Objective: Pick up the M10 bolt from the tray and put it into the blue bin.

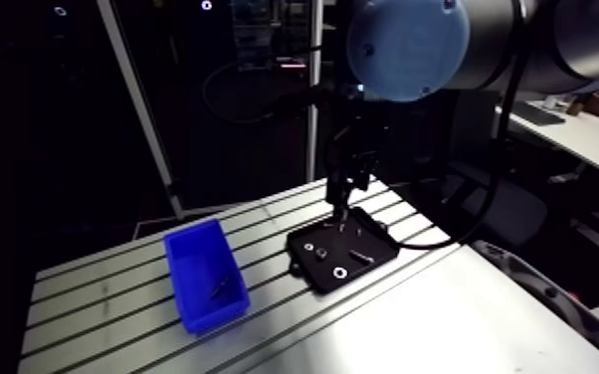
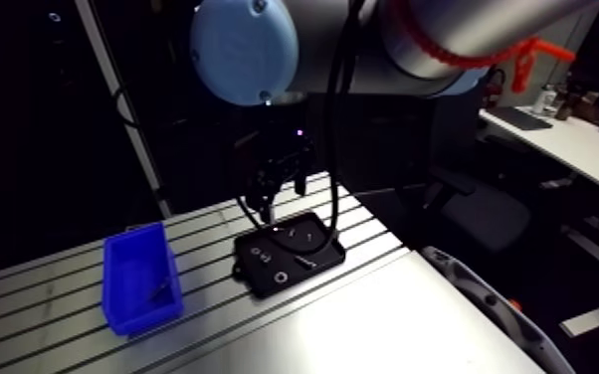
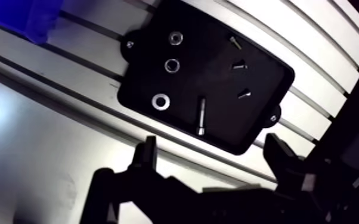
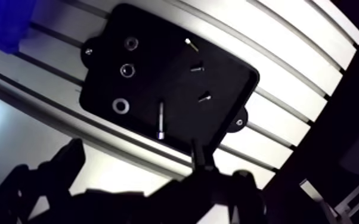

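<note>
A black tray [image 3: 140,80] lies on the slotted table. In it the long M10 bolt [image 3: 201,116] rests near the edge closest to my gripper, with three small screws [image 3: 240,66] beyond it and three nuts and washers [image 3: 161,102] to one side. My gripper [image 3: 213,156] hangs above the tray's near edge, open, with nothing between its fingers [image 3: 148,154]. In the arm view the gripper [image 1: 341,204] only seems to stand over the tray's far side. The blue bin [image 1: 186,261] sits left of the tray and holds a thin dark part [image 1: 219,288].
The table's slotted aluminium [image 1: 104,298] runs under the bin and tray. A smooth light plate [image 1: 443,328] covers the near right part. The table's far edge [image 1: 234,207] lies just behind the tray.
</note>
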Motion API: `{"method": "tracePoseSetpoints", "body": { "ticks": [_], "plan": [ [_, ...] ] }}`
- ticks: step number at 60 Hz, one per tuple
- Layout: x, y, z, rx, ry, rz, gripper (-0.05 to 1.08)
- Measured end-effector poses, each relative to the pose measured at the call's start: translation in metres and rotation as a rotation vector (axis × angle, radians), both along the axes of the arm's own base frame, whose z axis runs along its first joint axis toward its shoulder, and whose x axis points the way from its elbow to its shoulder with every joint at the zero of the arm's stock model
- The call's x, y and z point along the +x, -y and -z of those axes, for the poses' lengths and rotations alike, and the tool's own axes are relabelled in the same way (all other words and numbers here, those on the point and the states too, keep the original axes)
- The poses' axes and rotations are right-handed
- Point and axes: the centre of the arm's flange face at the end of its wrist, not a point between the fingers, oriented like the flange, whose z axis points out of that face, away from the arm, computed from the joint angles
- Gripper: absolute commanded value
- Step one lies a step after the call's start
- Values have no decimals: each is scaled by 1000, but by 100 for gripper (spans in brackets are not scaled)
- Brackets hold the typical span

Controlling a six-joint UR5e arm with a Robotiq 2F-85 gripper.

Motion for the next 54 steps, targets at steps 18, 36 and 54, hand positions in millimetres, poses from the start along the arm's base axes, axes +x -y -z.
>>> {"method": "tracePoseSetpoints", "body": {
  "ticks": [18,36,54],
  "plan": [
    [7,-15,23,-22,21,-9,32],
    [9,-23,44,-44,51,-6,42],
    [7,-26,66,-45,57,-6,46]
  ]
}}
